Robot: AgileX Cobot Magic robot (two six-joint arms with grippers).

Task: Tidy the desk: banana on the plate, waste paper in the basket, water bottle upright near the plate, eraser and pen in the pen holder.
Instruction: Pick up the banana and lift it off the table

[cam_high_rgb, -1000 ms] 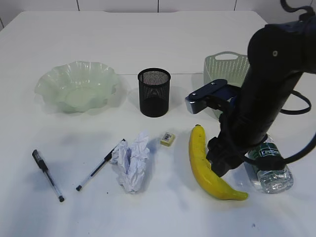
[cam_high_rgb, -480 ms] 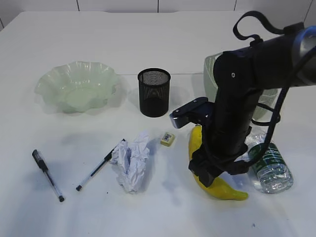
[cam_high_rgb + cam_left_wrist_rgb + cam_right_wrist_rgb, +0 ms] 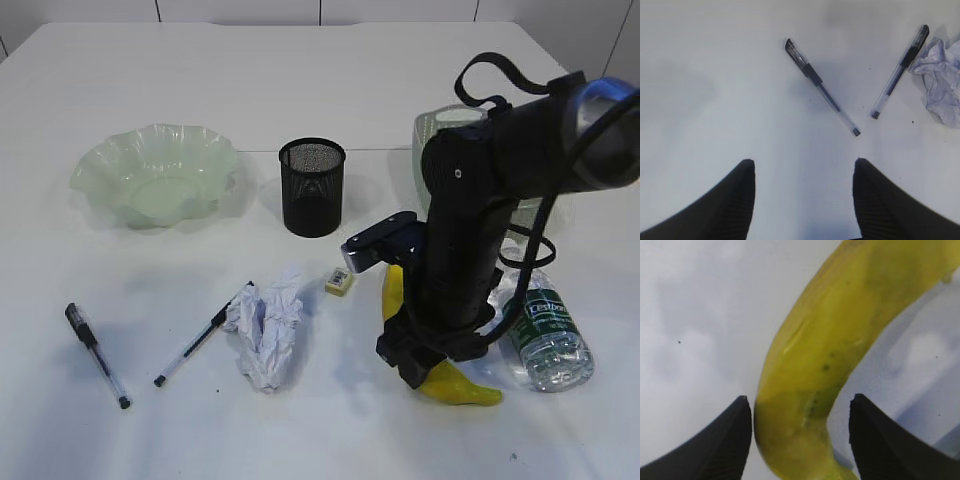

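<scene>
Right gripper (image 3: pixel 797 435) down over the banana (image 3: pixel 840 340), jaws apart on either side of it.

One finger sits just beside the fruit's left flank, the other stands clear at its right; nothing is pinched. The banana lies on the desk (image 3: pixel 300 80), with the water bottle (image 3: pixel 545 335) on its side at its 3 o'clock and the eraser (image 3: pixel 339 281) at 10. The left gripper (image 3: pixel 802 197) hangs open above bare desk, two pens (image 3: pixel 822 93) at its 12 o'clock.

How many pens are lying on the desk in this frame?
2. One pen lies at the desk's front left; the other pen lies right of it, its upper end beside the waste paper. The right arm could hide more.
</scene>
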